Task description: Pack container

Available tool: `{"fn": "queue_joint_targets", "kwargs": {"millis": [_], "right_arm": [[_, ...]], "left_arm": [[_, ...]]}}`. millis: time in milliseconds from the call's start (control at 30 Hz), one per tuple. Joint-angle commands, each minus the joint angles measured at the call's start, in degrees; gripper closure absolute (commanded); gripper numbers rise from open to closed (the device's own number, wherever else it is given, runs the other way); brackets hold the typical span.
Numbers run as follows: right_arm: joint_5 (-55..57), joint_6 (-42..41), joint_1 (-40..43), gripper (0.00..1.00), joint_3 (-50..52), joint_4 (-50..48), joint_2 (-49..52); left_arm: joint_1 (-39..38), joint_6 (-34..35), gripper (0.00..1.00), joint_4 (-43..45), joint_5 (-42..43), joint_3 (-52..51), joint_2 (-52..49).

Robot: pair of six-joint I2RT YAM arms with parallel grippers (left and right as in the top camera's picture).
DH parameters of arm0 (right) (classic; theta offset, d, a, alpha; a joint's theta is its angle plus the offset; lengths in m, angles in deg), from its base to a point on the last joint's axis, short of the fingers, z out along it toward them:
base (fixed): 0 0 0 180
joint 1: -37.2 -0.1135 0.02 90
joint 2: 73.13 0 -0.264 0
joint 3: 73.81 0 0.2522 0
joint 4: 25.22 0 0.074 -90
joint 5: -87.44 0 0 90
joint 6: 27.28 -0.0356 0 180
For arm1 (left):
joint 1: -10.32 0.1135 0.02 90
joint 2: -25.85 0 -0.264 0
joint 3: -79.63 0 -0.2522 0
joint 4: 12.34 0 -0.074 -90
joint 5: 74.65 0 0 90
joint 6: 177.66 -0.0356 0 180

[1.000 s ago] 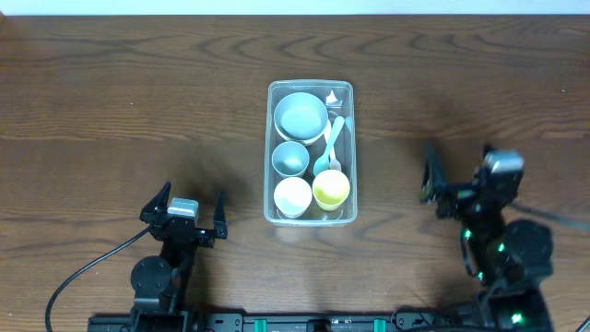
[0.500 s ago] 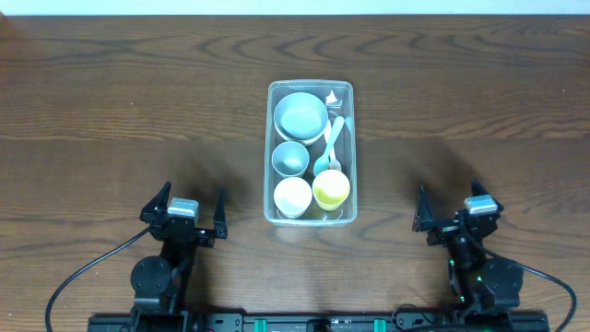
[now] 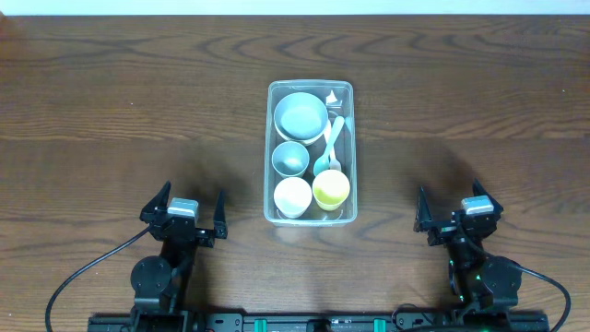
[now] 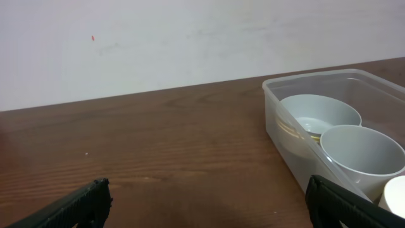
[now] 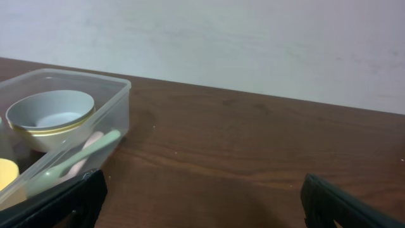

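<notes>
The brown wooden table (image 3: 111,92) fills the overhead view. The container (image 3: 311,84) stands at its middle, long side running away from the arms, about midway between them and well apart from both.

The left gripper (image 3: 194,190) sits at the near edge, left of the container. Its jaws are spread wide, with nothing between them and nothing touched. The right gripper (image 3: 449,188) mirrors it on the other side, equally wide apart and empty. In each wrist view the dark fingers (image 4: 69,209) (image 5: 348,202) stand at the bottom corners with bare table between them. The container shows off to the side, beyond their reach.

Inside the container, a grey-blue bowl (image 3: 300,115) takes the far end. Below it lies a grey-blue cup (image 3: 290,158), then a white cup (image 3: 293,196) and a yellow cup (image 3: 331,189) side by side at the near end. A pale green spoon (image 3: 332,148) lies along the right wall. A small white piece (image 3: 330,97) sits in the far right corner, too small to identify.

A second ago the right gripper was higher. It has since come down, and has hardly shifted over the last half second. The left gripper and the container's contents are unchanged.
</notes>
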Motion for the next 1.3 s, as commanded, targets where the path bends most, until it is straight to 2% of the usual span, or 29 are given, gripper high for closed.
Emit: {"fn": "queue_joint_targets", "kwargs": {"millis": [0,1267], "right_arm": [[0.9,1.2,0.6,0.01,0.2,0.3,-0.5],[2.8,1.2,0.6,0.01,0.2,0.3,-0.5]], "left_arm": [[0.3,-1.2,0.02,-2.0,0.4,-1.0,0.3],[0.3,-1.2,0.02,-2.0,0.4,-1.0,0.3]]}}
